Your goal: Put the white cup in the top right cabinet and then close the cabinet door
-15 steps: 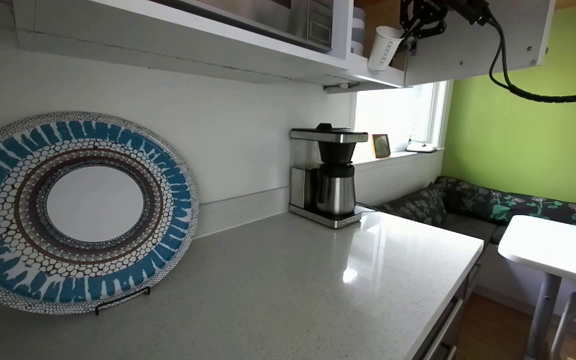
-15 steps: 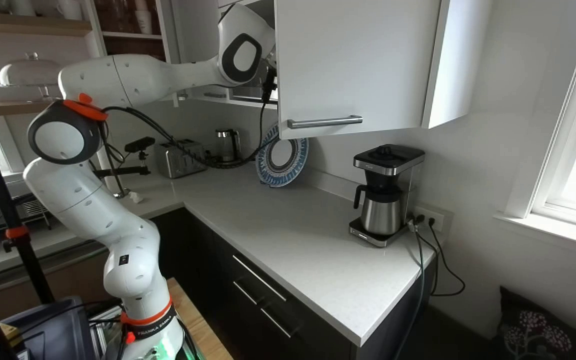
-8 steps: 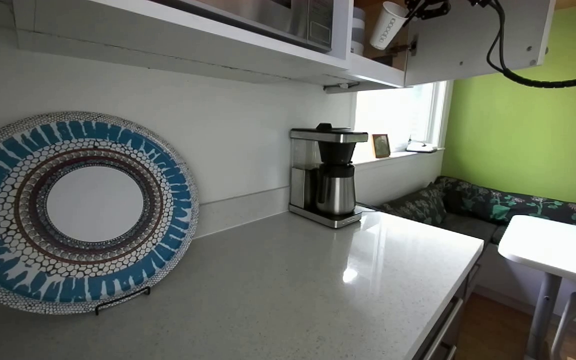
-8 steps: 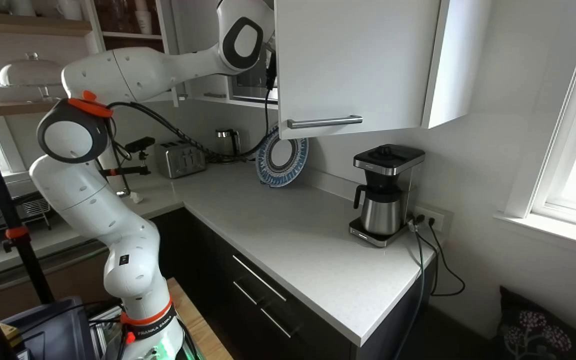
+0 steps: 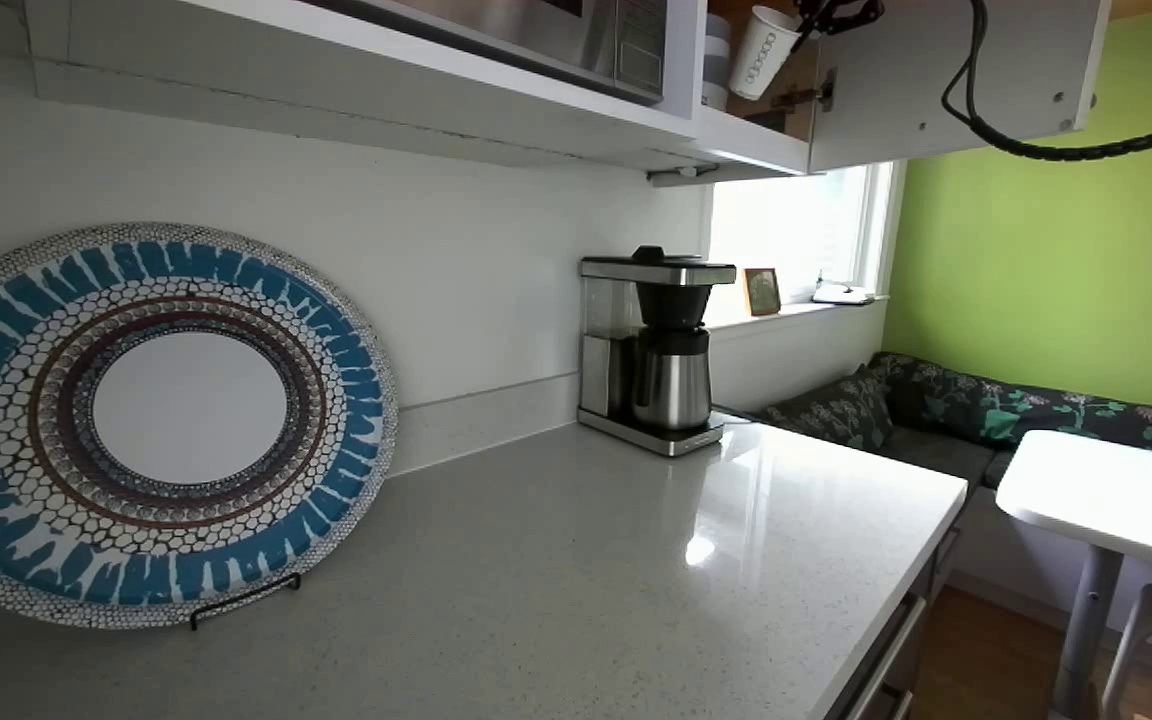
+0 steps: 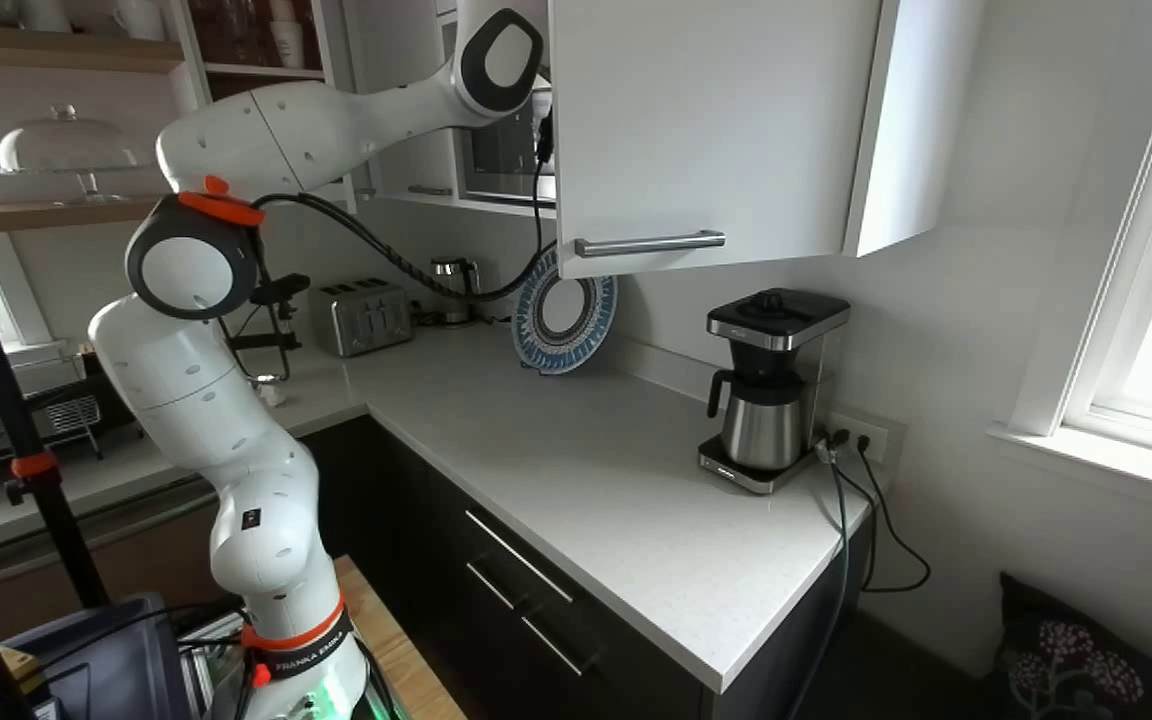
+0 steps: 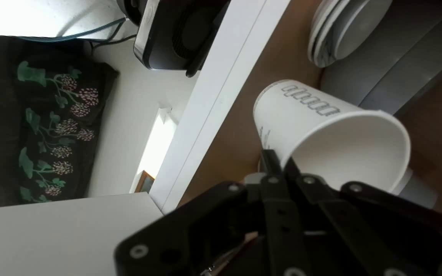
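Note:
The white cup has a row of grey marks on its side. It is held tilted at the open front of the top right cabinet, above its lower edge. In the wrist view the cup lies over the cabinet's brown floor; how far inside it is I cannot tell. My gripper is shut on the cup's rim, one finger inside and one outside. It is partly cut off in an exterior view. The cabinet door stands wide open; its handled outer face hides the gripper and cup.
Stacked white dishes and a grey container stand in the cabinet near the cup. A coffee maker is on the counter below. A patterned plate leans on the wall. A microwave is left of the cabinet.
The cup rose from the cabinet's lower edge, then shifted slightly left in an exterior view. The arm moved up and toward the cabinet. The gripper kept hold of the cup; the door did not move.

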Robot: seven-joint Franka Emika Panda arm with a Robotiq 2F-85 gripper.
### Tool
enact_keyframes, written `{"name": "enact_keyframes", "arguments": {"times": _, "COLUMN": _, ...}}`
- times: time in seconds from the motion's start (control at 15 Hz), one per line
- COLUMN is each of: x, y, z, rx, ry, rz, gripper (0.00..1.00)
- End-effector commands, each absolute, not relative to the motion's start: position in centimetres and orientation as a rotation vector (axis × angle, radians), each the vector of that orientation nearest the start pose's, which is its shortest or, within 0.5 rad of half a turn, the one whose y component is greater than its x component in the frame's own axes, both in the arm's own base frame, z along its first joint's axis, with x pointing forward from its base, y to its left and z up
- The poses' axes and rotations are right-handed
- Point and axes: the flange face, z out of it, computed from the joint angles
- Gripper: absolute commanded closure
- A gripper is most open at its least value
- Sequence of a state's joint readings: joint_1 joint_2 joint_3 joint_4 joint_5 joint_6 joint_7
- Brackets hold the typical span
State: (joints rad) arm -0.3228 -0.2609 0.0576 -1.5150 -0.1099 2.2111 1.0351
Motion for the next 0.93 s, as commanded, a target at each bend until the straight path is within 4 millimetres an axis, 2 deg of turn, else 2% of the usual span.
{"name": "enact_keyframes", "arguments": {"times": 0.0, "x": 48.1, "y": -12.4, "z": 87.7, "rx": -2.084, "ry": 1.626, "rz": -1.259, "gripper": 0.99}}
{"name": "enact_keyframes", "arguments": {"times": 0.47, "x": 51.1, "y": -12.6, "z": 88.1, "rx": -2.095, "ry": 1.713, "rz": -1.133, "gripper": 0.99}}
{"name": "enact_keyframes", "arguments": {"times": 0.53, "x": 51.5, "y": -12.6, "z": 88.2, "rx": -2.099, "ry": 1.702, "rz": -1.167, "gripper": 0.99}}
{"name": "enact_keyframes", "arguments": {"times": 0.6, "x": 50.5, "y": -12.7, "z": 87.7, "rx": -2.102, "ry": 1.679, "rz": -1.164, "gripper": 0.97}}
{"name": "enact_keyframes", "arguments": {"times": 0.87, "x": 51.5, "y": -12.7, "z": 87.8, "rx": -2.100, "ry": 1.670, "rz": -1.172, "gripper": 0.97}}
